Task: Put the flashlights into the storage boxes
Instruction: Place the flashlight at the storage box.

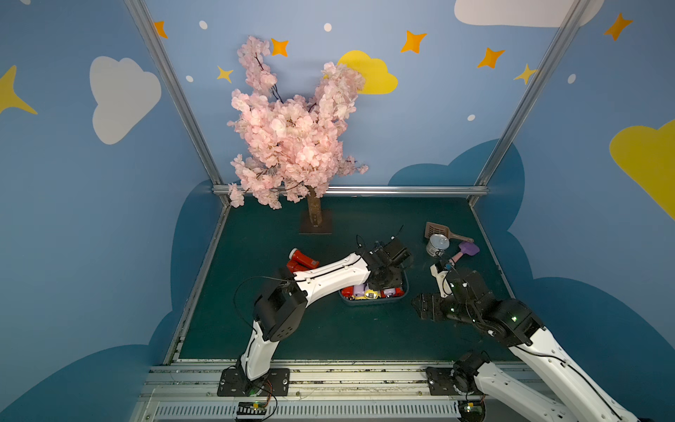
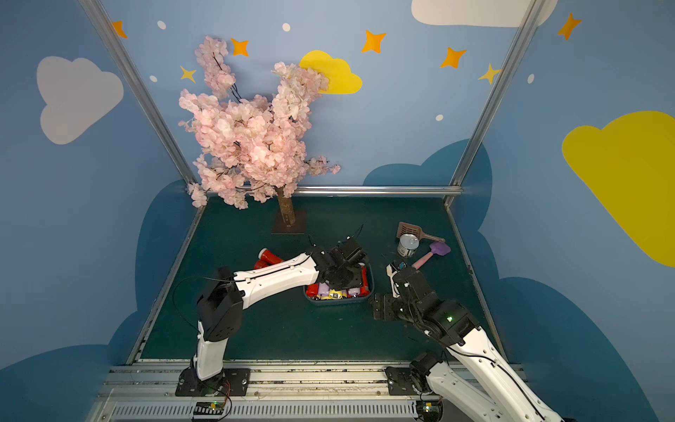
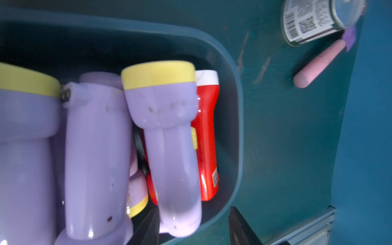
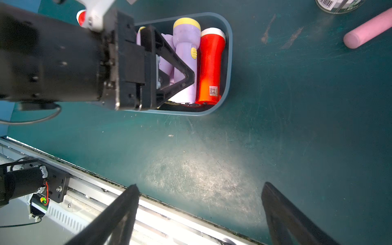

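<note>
Worktop: dark green, scuffed; blossom tree at 12 o'clock; blue cloud-painted walls. Left claw parted astride lilac flashlight in storage tub; right claw wide, empty.

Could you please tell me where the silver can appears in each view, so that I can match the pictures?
Both top views: the silver can stands right of the storage box, beside the pink handle.
Left wrist: the can sits at the handle's far end, label showing.
Right wrist: only a sliver shows, cut by the frame edge.
Shared landmark: the pink handle, near the can everywhere.
</note>
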Tool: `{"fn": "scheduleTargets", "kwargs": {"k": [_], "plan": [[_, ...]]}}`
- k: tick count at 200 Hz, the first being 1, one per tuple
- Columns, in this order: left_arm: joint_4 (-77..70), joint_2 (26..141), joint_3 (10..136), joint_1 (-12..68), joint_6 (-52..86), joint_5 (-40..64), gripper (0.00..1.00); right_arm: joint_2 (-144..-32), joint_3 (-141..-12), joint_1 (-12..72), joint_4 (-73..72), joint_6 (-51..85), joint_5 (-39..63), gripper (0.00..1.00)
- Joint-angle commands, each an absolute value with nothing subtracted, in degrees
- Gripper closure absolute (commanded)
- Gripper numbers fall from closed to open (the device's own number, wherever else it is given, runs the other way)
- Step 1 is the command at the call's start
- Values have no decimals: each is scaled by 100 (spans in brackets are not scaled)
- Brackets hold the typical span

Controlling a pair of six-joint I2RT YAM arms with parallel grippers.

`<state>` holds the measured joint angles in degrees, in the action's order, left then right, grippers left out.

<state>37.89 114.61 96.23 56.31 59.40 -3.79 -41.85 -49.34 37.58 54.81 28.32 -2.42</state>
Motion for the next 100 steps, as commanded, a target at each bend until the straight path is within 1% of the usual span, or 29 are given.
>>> {"fn": "scheduleTargets", "kwargs": {"k": [1,11,40,55,73,94,100], "plan": [[3981,11129,9788,5677,5806,-530,43,-4131,-5071,3735,5542,2856,-223,10],[4011,11039,9765,5685,5776,-574,42,-4145,-5080,3735,5529,2843,-207,10],[4044,10561,9460,5687,5664,-798,35,-4217,-5113,3738,5422,2826,-114,10],[4019,10153,9076,5687,5627,-990,25,-4329,-5164,3735,5329,2800,4,10],[4025,9511,8482,5668,5641,-1336,7,-4544,-5254,3757,5173,2762,143,11],[4029,8637,7683,5613,5709,-1789,1,-4889,-5377,3822,4933,2745,261,11],[4000,8360,7416,5595,5738,-1909,1,-4993,-5416,3852,4849,2751,287,11]]}}
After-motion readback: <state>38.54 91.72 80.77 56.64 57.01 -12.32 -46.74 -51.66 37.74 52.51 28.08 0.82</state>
